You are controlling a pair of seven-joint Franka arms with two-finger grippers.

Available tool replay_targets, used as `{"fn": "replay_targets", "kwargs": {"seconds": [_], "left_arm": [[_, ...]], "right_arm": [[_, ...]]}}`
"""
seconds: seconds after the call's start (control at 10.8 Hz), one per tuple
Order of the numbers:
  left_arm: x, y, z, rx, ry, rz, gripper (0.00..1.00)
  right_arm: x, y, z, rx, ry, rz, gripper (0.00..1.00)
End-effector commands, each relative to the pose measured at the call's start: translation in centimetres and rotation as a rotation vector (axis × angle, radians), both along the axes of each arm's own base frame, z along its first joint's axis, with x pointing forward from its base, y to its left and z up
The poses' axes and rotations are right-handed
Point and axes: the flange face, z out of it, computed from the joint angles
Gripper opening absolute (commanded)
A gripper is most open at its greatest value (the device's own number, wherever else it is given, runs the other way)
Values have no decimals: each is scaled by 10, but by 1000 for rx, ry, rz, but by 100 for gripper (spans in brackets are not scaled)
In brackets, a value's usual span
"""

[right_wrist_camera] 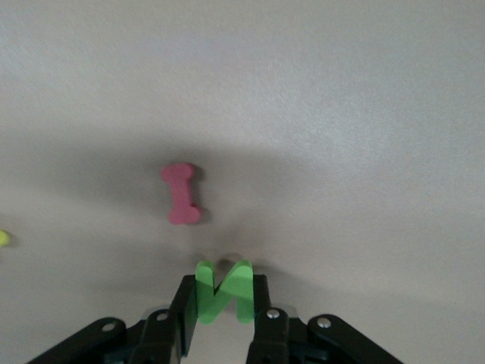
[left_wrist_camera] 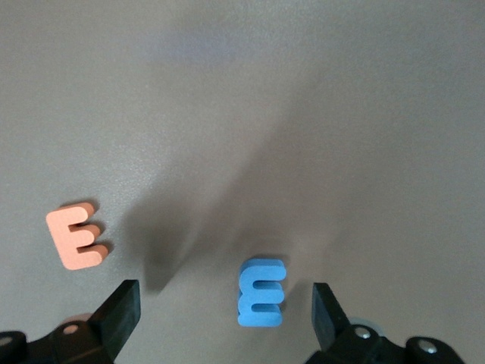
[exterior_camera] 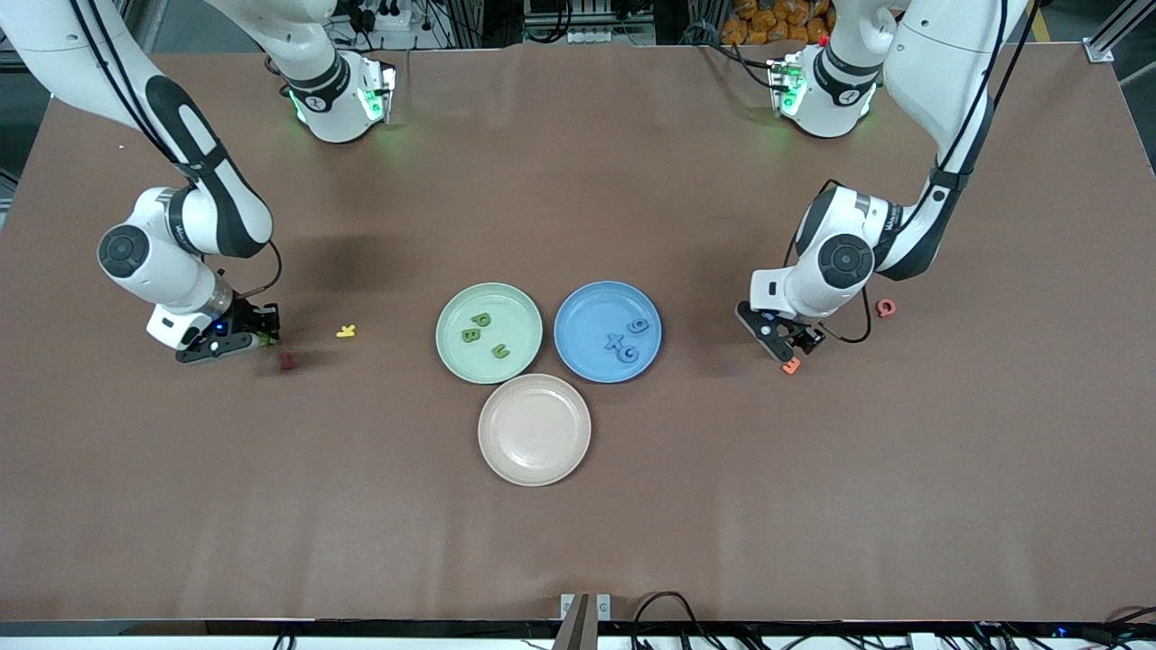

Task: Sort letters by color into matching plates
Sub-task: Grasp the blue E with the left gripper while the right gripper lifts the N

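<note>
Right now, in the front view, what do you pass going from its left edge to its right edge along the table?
Right gripper shut on green letter → yellow piece → mint green plate → blue plate → left gripper, open → red piece.

Front cam sits high, facing the robots, bases at 12 o'clock. Both wrist cams look straight down, super close to the table (exterior_camera: 578,542). Front and left wrist share the orange E (left_wrist_camera: 76,236).

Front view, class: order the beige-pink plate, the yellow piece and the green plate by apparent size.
1. Beige-pink plate and green plate: they look about alike; the beige-pink one lies nearer the camera, so no ranking between them.
2. Yellow piece: far the smallest.
</note>
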Motion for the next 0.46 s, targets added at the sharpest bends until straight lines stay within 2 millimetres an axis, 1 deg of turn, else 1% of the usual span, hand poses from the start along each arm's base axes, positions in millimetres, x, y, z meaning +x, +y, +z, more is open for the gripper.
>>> {"fn": "replay_targets", "kwargs": {"seconds": [0.0,0.18,0.28,0.37], "left_arm": [[-5,1,1,7,1,12,100],[-4,1,-1,1,-10,14,100],[-3,0,-1,-2,-18,15,100],[-4,1,-1,-5,-24,16,100]], "right_arm": [[18,24,33,-14,36,-119,23],[26,45,46,37,60,-188,23],[28,51,52,67,53,-219,23],[30,67,58,118,44,-265,23]]}}
